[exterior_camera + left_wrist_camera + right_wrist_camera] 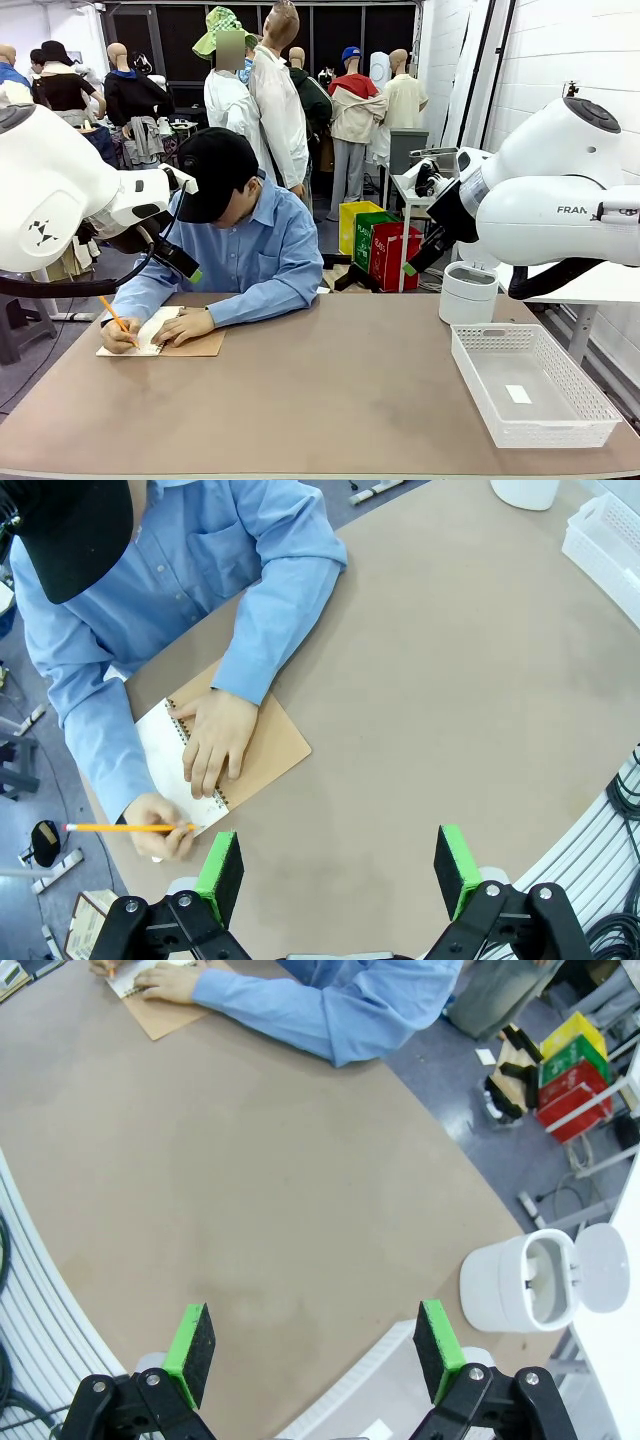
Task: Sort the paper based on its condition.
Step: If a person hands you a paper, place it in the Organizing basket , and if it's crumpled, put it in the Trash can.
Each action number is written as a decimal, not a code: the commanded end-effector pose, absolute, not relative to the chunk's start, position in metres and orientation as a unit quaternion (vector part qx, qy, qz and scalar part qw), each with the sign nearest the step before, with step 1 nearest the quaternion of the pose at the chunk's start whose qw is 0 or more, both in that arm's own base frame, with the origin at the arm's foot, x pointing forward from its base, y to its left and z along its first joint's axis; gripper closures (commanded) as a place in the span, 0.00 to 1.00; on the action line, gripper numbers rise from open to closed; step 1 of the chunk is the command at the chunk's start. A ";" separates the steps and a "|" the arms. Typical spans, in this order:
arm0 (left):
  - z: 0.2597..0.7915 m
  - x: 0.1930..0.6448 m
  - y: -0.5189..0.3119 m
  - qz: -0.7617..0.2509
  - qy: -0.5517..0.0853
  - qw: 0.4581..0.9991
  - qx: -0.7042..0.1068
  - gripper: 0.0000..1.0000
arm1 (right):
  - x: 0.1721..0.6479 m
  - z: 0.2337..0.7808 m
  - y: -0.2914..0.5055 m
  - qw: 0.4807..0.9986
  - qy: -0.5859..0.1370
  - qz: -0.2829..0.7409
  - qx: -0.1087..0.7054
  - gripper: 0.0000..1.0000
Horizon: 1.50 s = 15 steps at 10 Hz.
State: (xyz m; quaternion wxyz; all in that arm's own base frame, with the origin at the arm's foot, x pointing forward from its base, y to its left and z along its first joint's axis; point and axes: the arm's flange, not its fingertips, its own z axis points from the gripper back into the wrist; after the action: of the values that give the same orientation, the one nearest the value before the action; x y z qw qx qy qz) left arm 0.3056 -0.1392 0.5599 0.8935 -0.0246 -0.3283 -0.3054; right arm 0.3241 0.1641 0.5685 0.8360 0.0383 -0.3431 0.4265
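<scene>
Left gripper [340, 875], jaws apart, above table [450, 680] near white page [160, 745]

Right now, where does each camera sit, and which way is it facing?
Front view: fixed between the left arm and right arm, facing across the table at the person writing in a notebook.
Left wrist view: on the left wrist, looking down on the notebook and pencil; left fingers apart at the bottom.
Right wrist view: on the right wrist, looking over the table toward the person, white bin at picture right; right fingers apart at the bottom.
Shared: all three show the notebook and person.
</scene>
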 end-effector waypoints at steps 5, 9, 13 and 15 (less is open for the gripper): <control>0.560 0.306 -0.139 -0.305 -0.329 0.893 -0.025 0.00 | 0.324 0.568 0.165 0.835 -0.343 0.427 0.039 0.00; 0.560 0.306 -0.139 -0.305 -0.329 0.893 -0.025 0.00 | 0.324 0.568 0.165 0.835 -0.343 0.427 0.039 0.00; 0.560 0.306 -0.139 -0.305 -0.329 0.893 -0.025 0.00 | 0.324 0.568 0.165 0.835 -0.343 0.427 0.039 0.00; 0.560 0.306 -0.139 -0.305 -0.329 0.893 -0.025 0.00 | 0.324 0.568 0.165 0.835 -0.343 0.427 0.039 0.00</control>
State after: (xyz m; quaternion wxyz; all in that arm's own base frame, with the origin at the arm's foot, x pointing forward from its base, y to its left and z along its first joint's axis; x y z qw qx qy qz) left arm 0.3056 -0.1392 0.5599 0.8935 -0.0246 -0.3283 -0.3054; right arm 0.3241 0.1641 0.5684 0.8360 0.0383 -0.3431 0.4265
